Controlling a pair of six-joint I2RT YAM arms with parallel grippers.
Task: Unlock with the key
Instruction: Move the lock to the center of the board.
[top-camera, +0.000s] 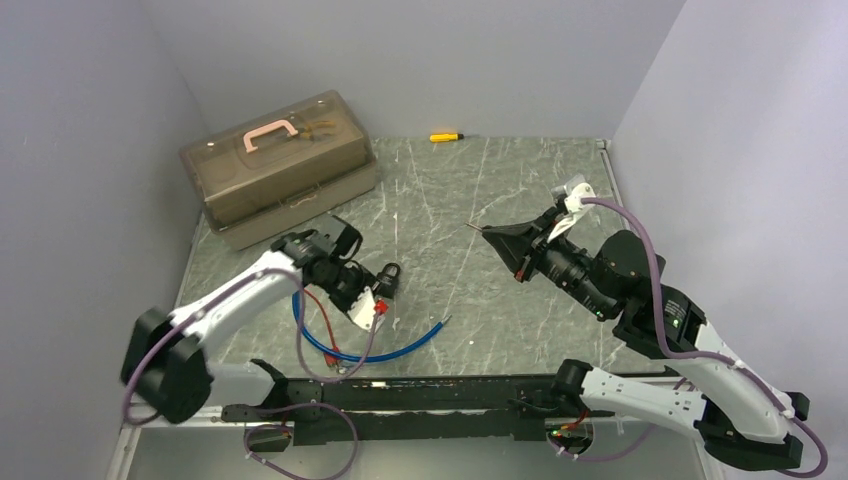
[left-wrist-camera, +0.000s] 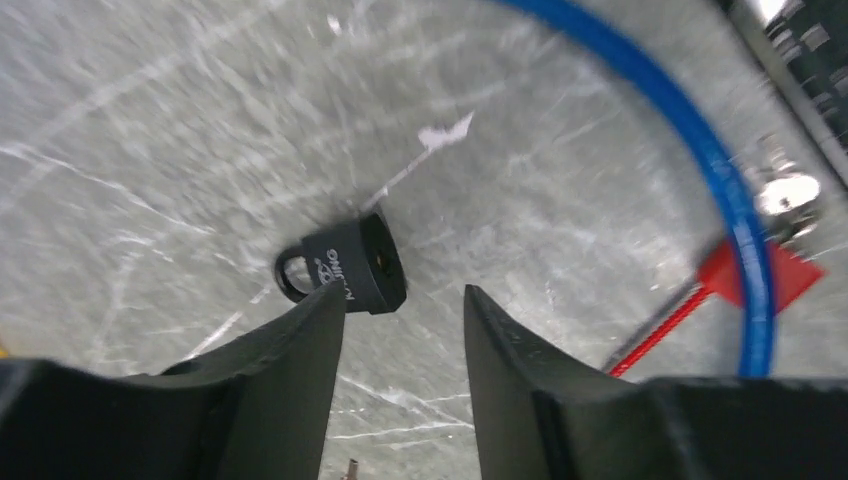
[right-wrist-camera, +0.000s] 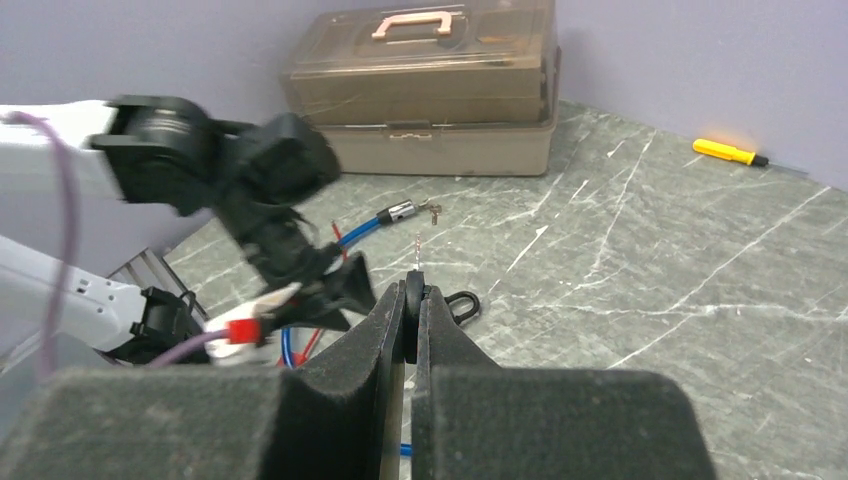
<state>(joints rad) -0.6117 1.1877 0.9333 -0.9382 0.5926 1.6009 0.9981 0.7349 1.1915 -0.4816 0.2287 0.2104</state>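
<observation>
A small black padlock (left-wrist-camera: 350, 268) lies on its side on the marbled tabletop, also seen from above (top-camera: 389, 277). My left gripper (left-wrist-camera: 405, 292) hovers just over it, open, nothing between its fingers; the lock sits beyond the left fingertip (left-wrist-camera: 330, 300). From above, the left gripper (top-camera: 368, 298) is right beside the lock. My right gripper (right-wrist-camera: 413, 292) is shut on the key (right-wrist-camera: 413, 300): its black head is pinched between the pads and the thin blade (right-wrist-camera: 417, 250) pokes out toward the lock's shackle (right-wrist-camera: 463, 303). The right gripper (top-camera: 492, 237) stays raised, right of the lock.
A translucent brown toolbox (top-camera: 280, 165) with a pink handle stands at the back left. A yellow screwdriver (top-camera: 446, 136) lies by the back wall. A blue cable (top-camera: 340, 345) and a red wire (left-wrist-camera: 660, 330) loop near the lock. A black rail (top-camera: 400, 395) runs along the near edge.
</observation>
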